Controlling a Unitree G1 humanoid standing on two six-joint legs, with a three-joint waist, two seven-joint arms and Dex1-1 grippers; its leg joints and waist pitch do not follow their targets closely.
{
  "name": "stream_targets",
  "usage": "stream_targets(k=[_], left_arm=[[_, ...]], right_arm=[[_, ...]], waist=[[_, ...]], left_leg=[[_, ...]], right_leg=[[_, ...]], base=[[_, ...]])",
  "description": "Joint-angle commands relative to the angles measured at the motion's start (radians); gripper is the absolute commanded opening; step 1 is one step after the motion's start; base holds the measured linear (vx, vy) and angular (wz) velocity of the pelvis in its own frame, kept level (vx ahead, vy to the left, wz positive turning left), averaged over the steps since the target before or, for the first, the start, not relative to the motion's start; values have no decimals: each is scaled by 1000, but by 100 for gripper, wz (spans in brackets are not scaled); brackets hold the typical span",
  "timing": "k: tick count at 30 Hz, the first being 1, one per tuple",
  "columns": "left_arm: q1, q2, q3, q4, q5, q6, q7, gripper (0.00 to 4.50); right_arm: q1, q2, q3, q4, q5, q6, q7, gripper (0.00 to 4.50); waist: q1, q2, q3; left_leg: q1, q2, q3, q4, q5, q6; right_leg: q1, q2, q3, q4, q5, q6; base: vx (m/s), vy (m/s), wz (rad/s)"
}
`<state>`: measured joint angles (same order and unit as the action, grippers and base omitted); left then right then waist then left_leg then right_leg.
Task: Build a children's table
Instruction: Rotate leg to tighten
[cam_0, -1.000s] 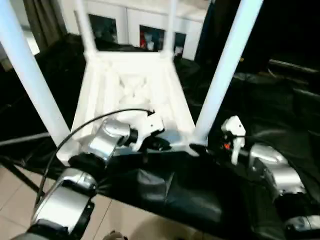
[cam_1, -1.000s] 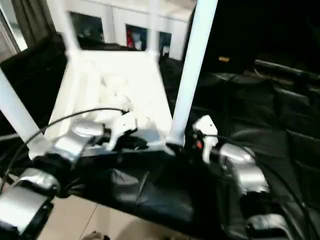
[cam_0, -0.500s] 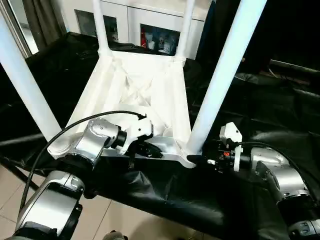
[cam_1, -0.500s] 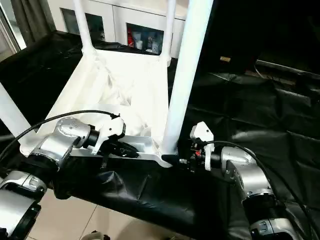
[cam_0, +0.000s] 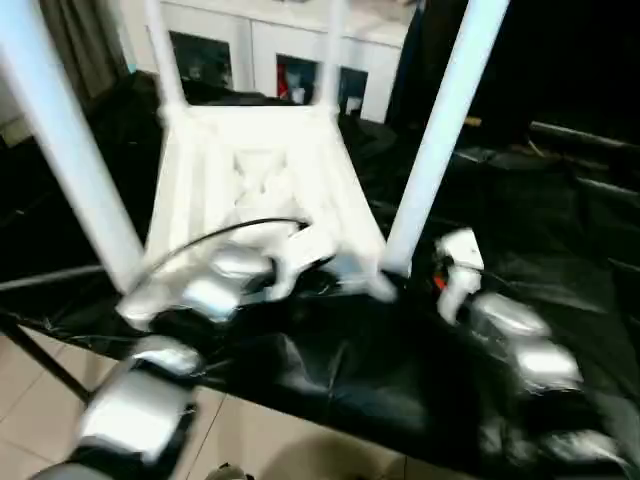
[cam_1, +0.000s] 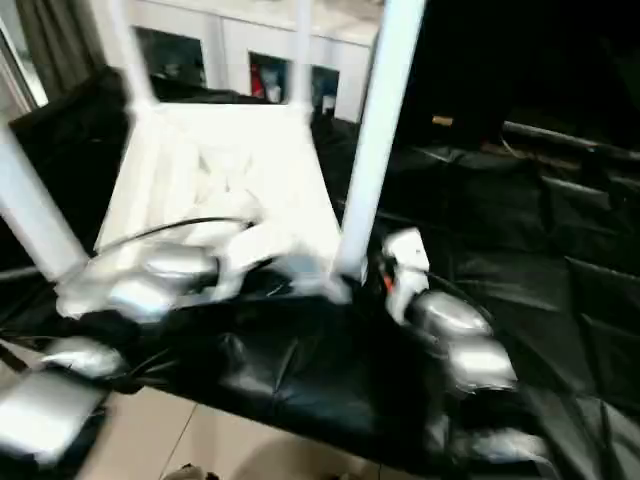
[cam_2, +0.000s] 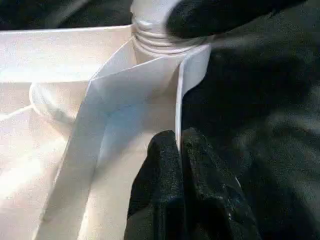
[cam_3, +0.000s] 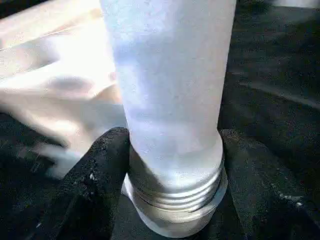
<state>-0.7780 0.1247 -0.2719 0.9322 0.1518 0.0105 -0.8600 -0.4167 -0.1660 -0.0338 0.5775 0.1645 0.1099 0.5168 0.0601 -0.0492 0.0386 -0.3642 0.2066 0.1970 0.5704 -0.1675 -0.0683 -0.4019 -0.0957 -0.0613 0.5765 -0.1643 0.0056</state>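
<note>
Four white legs stand up from the upturned table top, which lies ribbed side up on the desk, draped in black sheet. Near-left leg rises at the left corner; two far legs by the white glass-door cabinet at the back. Left end effector, on the silver left forearm, is closed on the thin upright wall of the table top's near edge, fingers pinched either side of it, just beside the near-right corner socket. Near-right leg sits in that socket, threads showing at its base. Right end effector has black fingers against both sides of that leg's threaded base, gripping it; right forearm trails off to the right.
</note>
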Motion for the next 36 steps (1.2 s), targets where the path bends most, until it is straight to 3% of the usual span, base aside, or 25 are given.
stream_targets(k=[1, 2, 5, 6, 9, 11, 12, 20, 22, 25, 28, 30, 36], left_arm=[[-25, -88, -2, 8, -14, 9, 82, 0], [-28, -105, -6, 8, -13, 11, 82, 0], [-33, -131, -10, 11, -14, 7, 75, 0], [-34, -128, -8, 12, -17, 3, 62, 0], [-28, -102, -10, 14, -14, -11, 30, 0], [-19, -80, -15, 2, -17, -16, -9, 0], [-14, -66, -17, -6, -20, -18, -31, 0], [22, 64, -31, -70, -51, -31, -293, 0], [35, 105, -45, -95, -62, -34, -386, 0], [54, 155, -59, -135, -81, -15, -500, 0], [60, 177, -60, -149, -80, -1, -517, 0], [61, 180, -53, -145, -79, -12, -506, 0], [73, 188, -46, -161, -83, -10, -499, 0]], right_arm=[[-5, 67, 72, 52, -69, 39, -72, 262], [-13, 84, 75, 57, -74, 45, -95, 262], [-27, 110, 86, 66, -82, 21, -116, 262], [-30, 104, 94, 65, -93, -7, -106, 262], [-31, 80, 88, 62, -82, -33, -63, 332], [-32, 52, 86, 60, -75, -53, -20, 351], [-29, 34, 88, 48, -63, -47, 26, 351], [20, -157, 128, -68, 12, -20, 425, 351], [29, -194, 133, -88, 24, -27, 492, 351], [35, -221, 140, -101, 32, -36, 553, 351], [42, -228, 152, -101, 21, -42, 579, 351], [44, -225, 157, -96, 20, -43, 579, 351], [48, -219, 163, -89, 27, -36, 593, 312]], waist=[[-5, -1, -48], [-5, 3, -49], [-6, 0, -51], [-7, 7, -52], [-6, 7, -54], [-6, 9, -55], [-4, 4, -55], [7, 3, -59], [7, 7, -64], [13, 11, -64], [25, 11, -63], [34, 11, -60], [32, 7, -58]], left_leg=[[19, 21, -20, -72, -384, -13], [19, 19, -21, -71, -383, -9], [14, 19, -18, -71, -368, 5], [13, 20, -18, -72, -364, 7], [12, 20, -15, -71, -343, 19], [11, 20, -14, -71, -338, 22], [9, 20, -14, -70, -332, 29], [7, 26, -9, -64, -260, 73], [5, 29, -9, -61, -210, 84], [9, 32, -2, -57, -176, 96], [12, 34, 0, -56, -176, 95], [15, 33, 1, -59, -209, 74], [13, 32, -4, -66, -260, 36]], right_leg=[[22, -49, 26, -93, -513, -115], [23, -48, 25, -93, -507, -115], [25, -48, 27, -92, -477, -116], [26, -46, 28, -91, -454, -122], [29, -45, 29, -84, -403, -139], [30, -44, 29, -82, -381, -148], [34, -45, 29, -79, -373, -152], [43, -45, 31, -64, -247, -202], [47, -43, 30, -46, -135, -243], [46, -41, 29, -35, -55, -281], [45, -42, 30, -34, -60, -286], [42, -43, 31, -40, -118, -270], [42, -47, 33, -50, -217, -228]], base=[[0, 0, 0], [0, 0, 0], [0, 0, 0], [0, 0, 0], [0, 0, 0], [0, 0, 0], [0, 0, 0], [0, 0, 0], [0, 0, 0], [0, 0, 0], [0, 0, 0], [0, 0, 0], [0, 0, 0]])
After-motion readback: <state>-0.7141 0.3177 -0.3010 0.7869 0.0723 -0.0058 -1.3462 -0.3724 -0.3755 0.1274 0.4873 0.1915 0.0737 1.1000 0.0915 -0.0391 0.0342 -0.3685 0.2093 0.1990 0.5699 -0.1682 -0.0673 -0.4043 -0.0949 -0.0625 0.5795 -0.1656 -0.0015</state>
